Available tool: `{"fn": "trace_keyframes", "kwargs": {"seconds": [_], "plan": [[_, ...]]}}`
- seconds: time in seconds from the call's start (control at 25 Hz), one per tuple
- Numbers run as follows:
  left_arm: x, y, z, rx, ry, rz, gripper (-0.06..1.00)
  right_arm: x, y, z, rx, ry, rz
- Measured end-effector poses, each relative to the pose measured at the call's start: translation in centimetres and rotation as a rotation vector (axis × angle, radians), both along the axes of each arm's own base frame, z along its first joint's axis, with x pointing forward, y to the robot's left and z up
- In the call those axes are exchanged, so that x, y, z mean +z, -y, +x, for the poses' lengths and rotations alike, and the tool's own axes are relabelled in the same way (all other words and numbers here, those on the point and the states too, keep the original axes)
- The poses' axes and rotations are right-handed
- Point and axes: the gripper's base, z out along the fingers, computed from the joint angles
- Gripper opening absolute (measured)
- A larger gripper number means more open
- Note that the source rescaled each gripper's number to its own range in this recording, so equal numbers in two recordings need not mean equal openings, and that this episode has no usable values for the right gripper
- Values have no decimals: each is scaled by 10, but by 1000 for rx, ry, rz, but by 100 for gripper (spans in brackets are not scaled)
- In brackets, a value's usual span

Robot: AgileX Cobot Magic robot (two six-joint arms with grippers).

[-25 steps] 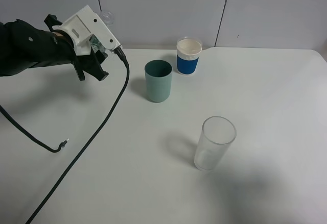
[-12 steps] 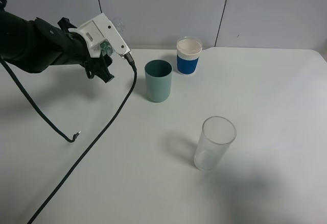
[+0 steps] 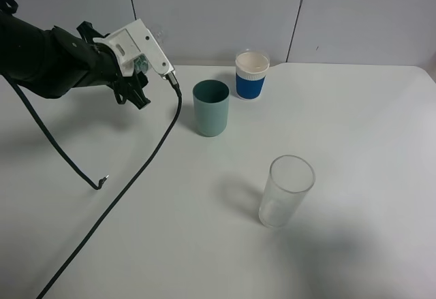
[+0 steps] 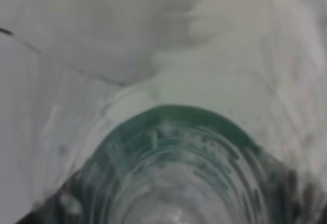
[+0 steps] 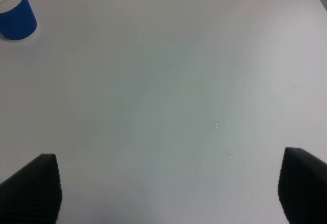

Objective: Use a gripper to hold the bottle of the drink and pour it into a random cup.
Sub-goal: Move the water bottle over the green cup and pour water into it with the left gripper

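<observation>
We look down on a white counter (image 3: 354, 129) from a high camera. At the far left, a black arm reaches in and its left gripper (image 3: 138, 55), black-jawed, is clamped around the bottle (image 3: 141, 61), which it holds in the air above the counter. From this view the bottle is mostly hidden by the jaws; only a sliver of green label and clear plastic shows, and we cannot tell how far it tilts. In the left wrist view the bottle (image 4: 179, 152) fills the frame as a blurred close-up of dark green label and ribbed clear plastic. A black cable (image 3: 136, 176) trails from the gripper down across the counter. The teal cup (image 3: 211, 108) stands upright just right of the gripper, apart from it. Behind the cup, near the wall, stands a white-and-blue cup (image 3: 252, 75). A clear glass (image 3: 286, 190) stands nearer to us, well apart from both. The right gripper (image 5: 167, 183) hangs over bare counter, its two dark fingertips (image 5: 30, 185) spread wide with nothing between them.
</observation>
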Motion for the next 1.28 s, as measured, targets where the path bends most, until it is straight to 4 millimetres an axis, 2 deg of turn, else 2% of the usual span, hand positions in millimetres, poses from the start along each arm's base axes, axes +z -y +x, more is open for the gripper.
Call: {"fn": "trace_keyframes", "kwargs": {"seconds": [0.32,0.64,1.28], "plan": [[-2,0,-2,36,-21,-8,0,0,0,0,0,0,0],[-6,4,-9,12,-79,126,0,0,0,0,0,0,0],[-2,6,-9,94,-120,103,0,0,0,0,0,0,0]]}}
